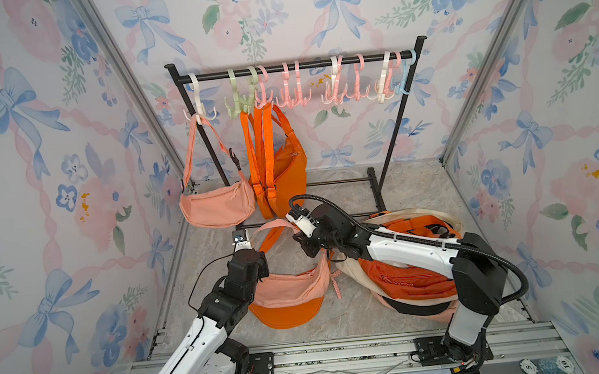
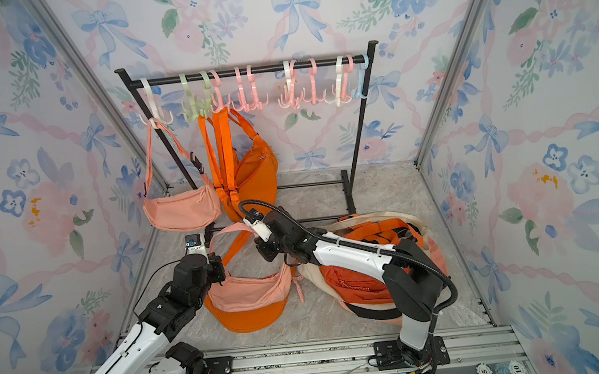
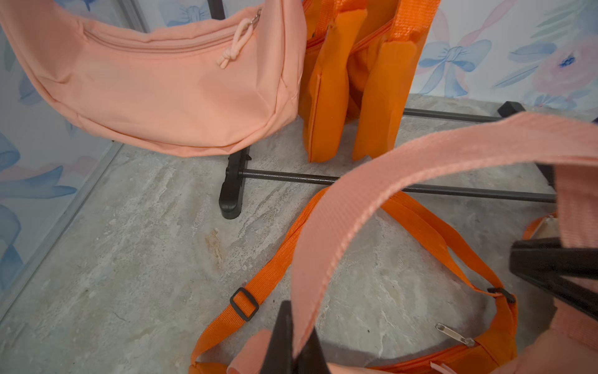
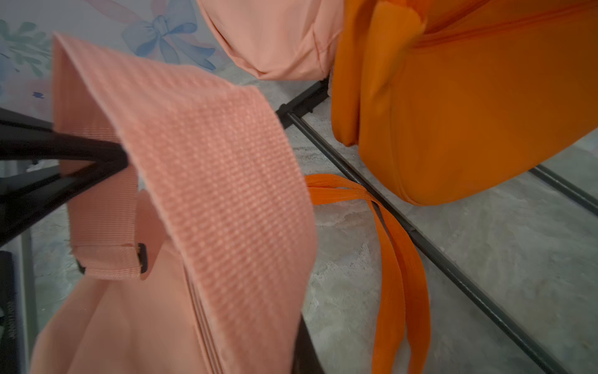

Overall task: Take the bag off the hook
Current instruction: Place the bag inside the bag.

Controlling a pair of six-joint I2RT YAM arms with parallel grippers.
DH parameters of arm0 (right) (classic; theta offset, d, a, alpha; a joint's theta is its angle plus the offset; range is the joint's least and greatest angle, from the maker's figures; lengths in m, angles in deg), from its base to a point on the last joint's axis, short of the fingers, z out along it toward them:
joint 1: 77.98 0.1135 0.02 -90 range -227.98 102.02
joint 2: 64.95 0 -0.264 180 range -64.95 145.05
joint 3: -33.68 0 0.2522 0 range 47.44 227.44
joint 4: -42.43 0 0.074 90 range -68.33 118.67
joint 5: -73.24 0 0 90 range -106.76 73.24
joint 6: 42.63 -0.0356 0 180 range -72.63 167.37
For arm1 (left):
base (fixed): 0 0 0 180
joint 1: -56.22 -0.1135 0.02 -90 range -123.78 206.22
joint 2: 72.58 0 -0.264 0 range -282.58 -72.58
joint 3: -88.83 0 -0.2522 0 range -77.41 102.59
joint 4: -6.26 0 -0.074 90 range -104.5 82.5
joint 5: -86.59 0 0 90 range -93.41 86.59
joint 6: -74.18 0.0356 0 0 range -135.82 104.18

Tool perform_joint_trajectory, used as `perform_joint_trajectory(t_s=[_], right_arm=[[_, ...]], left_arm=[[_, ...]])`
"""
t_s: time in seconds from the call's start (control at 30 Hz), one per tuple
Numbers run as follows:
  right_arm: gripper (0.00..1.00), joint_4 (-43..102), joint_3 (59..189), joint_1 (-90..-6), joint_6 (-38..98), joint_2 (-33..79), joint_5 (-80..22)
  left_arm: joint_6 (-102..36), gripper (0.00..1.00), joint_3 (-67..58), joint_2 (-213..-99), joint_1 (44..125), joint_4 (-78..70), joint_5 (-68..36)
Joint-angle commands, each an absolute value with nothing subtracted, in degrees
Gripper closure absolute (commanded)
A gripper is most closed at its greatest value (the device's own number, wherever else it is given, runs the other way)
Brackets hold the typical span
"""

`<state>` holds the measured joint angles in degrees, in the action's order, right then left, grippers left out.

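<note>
**Laying the strap down**

The bag [image 1: 292, 288] lies on the floor atop an orange bag [image 1: 288, 314]. Our left gripper [image 3: 296, 327] pinches its strap [image 3: 356, 200] tight. The right gripper [image 3: 514, 259] meets it too (its opening we cannot tell). We should lower the strap, then release gently.

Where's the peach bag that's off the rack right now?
In both top views the peach bag lies on the floor, on top of an orange bag, in front of the rack. The left claw pinches its strap.

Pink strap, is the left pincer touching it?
Touching. The left wrist view shows the strap dropping straight into the shut left pincer, squeezed between its black tips with no gap.
</note>
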<state>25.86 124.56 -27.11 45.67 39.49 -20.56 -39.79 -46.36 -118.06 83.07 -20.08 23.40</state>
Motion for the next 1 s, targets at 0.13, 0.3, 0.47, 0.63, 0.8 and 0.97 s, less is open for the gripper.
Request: perform_joint_trajectory(t_s=[0.13,0.3,0.47,0.63,0.8,0.97], right_arm=[[0.70,24.3,130.7,-33.0,43.5,48.1,-20.9],[0.45,26.0,128.8,-36.8,42.0,47.4,-21.7],[0.29,27.2,127.1,-39.6,41.9,43.8,-22.3],[0.22,29.3,127.6,-41.5,41.9,40.8,-24.8],[0.18,28.0,132.8,-42.7,44.9,40.0,-26.8],[0.17,26.9,137.9,-44.3,47.3,40.1,-28.6]], left_arm=[[-44.1,0.55,-42.9,-134.3,78.8,-5.0,22.3],[-42.7,0.35,-39.0,-140.2,78.7,-2.2,18.7],[-38.8,0.29,-35.8,-137.2,78.7,1.3,15.9],[-31.5,0.28,-23.0,-141.2,78.1,1.8,10.5],[-27.1,0.28,-5.4,-151.2,77.7,-4.3,6.2],[-24.0,0.28,5.9,-160.2,77.5,-5.5,7.7]])
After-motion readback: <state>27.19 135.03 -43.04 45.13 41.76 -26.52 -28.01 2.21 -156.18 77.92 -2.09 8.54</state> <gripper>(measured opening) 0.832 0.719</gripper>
